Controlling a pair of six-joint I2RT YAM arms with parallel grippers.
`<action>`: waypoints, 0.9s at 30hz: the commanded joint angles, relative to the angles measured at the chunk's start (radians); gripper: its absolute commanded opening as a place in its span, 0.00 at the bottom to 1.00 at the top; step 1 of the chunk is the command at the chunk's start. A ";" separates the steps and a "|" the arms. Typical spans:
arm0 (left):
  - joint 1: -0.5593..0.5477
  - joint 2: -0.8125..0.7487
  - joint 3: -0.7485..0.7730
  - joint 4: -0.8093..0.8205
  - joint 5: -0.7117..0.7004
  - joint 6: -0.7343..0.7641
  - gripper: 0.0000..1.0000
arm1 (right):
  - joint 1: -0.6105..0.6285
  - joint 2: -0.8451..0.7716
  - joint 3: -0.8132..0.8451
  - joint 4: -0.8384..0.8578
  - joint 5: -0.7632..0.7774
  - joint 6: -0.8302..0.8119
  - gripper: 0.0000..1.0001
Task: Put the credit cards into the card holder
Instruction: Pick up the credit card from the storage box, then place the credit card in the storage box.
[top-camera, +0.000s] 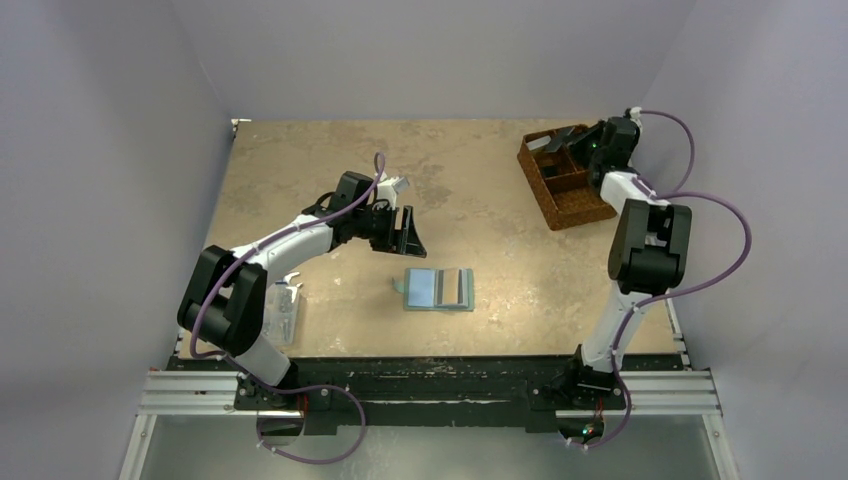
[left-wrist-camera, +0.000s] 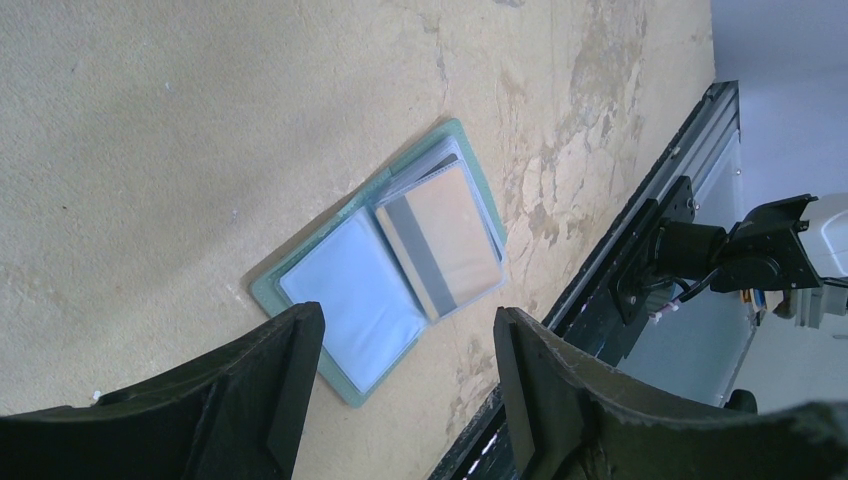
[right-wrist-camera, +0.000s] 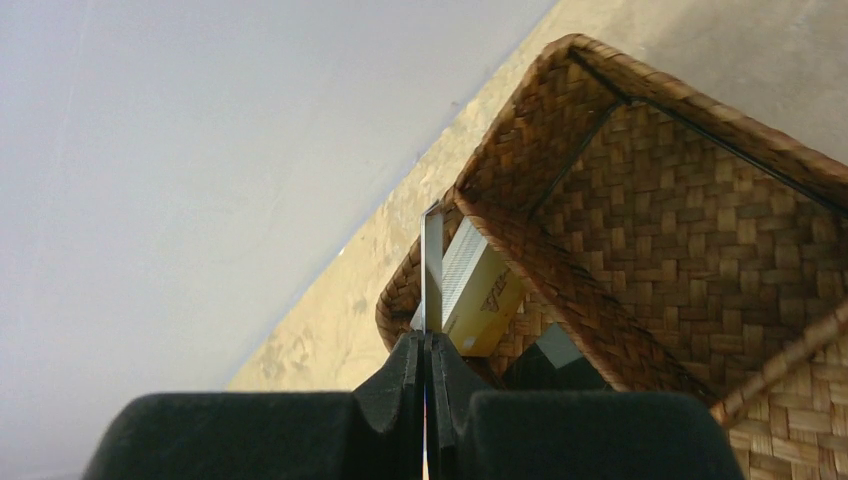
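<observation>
One card (right-wrist-camera: 432, 270), right claw (right-wrist-camera: 425, 345), over basket (right-wrist-camera: 680, 230).

Card holder (left-wrist-camera: 350, 295) lies open and flat, grey-green rim, pale blue pockets facing up, just beyond spread jaws of left gripper (left-wrist-camera: 408, 315), untouched. Tan card (left-wrist-camera: 455, 240) with grey stripe rests on one half (stripe beside fold), other card edges peeking from under it. Second card (right-wrist-camera: 432, 270), thin, upright, seen edge-on, pinched in right gripper (right-wrist-camera: 427, 345).
</observation>
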 joint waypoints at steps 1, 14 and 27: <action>-0.001 -0.012 -0.007 0.041 0.022 -0.005 0.68 | 0.002 0.012 0.043 0.072 -0.131 -0.139 0.00; -0.001 -0.004 -0.007 0.042 0.022 -0.005 0.68 | 0.003 0.081 0.165 -0.103 -0.138 -0.334 0.04; -0.001 0.001 -0.006 0.044 0.026 -0.005 0.68 | 0.012 0.086 0.186 -0.198 -0.084 -0.390 0.01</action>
